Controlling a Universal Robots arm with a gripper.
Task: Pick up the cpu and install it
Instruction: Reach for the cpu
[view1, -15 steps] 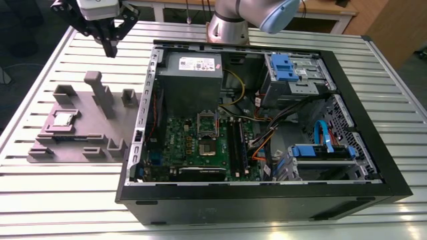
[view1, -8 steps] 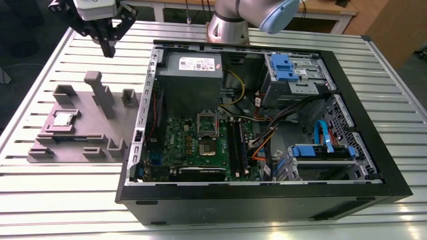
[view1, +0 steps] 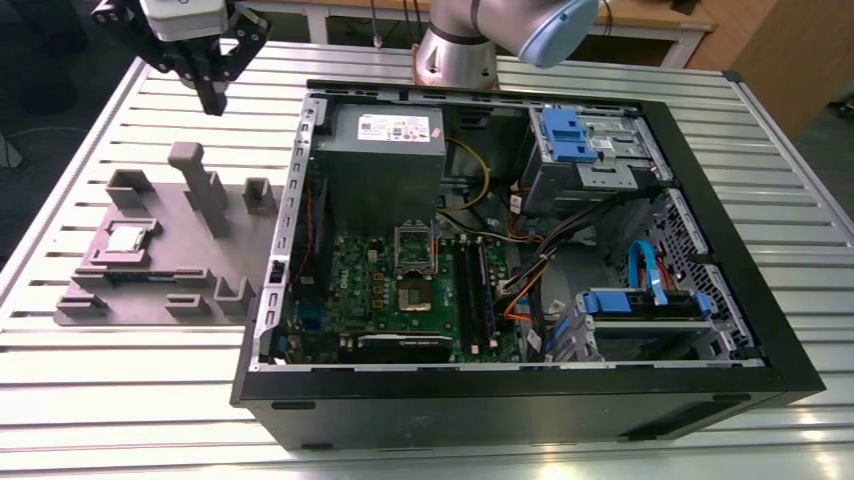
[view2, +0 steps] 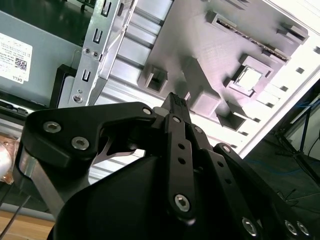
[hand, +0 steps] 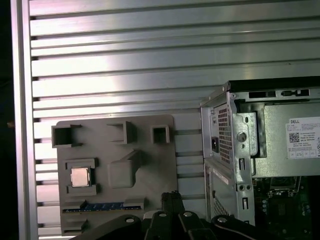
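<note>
**Claw** (view1: 214, 103): black, two-fingered, on the Universal Robots arm. It hangs above the slatted aluminium tabletop (view1: 134, 400) at the exterior view's far left, beyond the back edge of the grey fixture plate (view1: 147, 290). The fingers are pressed together to a single tip with nothing between them. The joined tips also appear in the second wrist view (view2: 176, 100) and the first wrist view (hand: 171, 196).

**Cpu** (view1: 127, 238): small square chip with a silver top. It lies flat in a square recess of the fixture plate, on the exterior view's left, well apart from the claw and outside the computer. It also appears in the first wrist view (hand: 80, 176) and the second wrist view (view2: 248, 78).

**Fixture plate**: grey plastic, with several upright blocks and pockets. A blue memory stick (hand: 102, 206) lies in a slot just beside the cpu's recess.

**Computer case** (view1: 721, 330): black tower on its side, panel off, to the exterior view's right of the fixture plate.
- Green motherboard (view1: 360, 290) with its square socket (view1: 416, 290)
- Grey power supply (view1: 380, 140)
- Blue drive brackets (view1: 583, 135)
- Loose coloured cables
</note>
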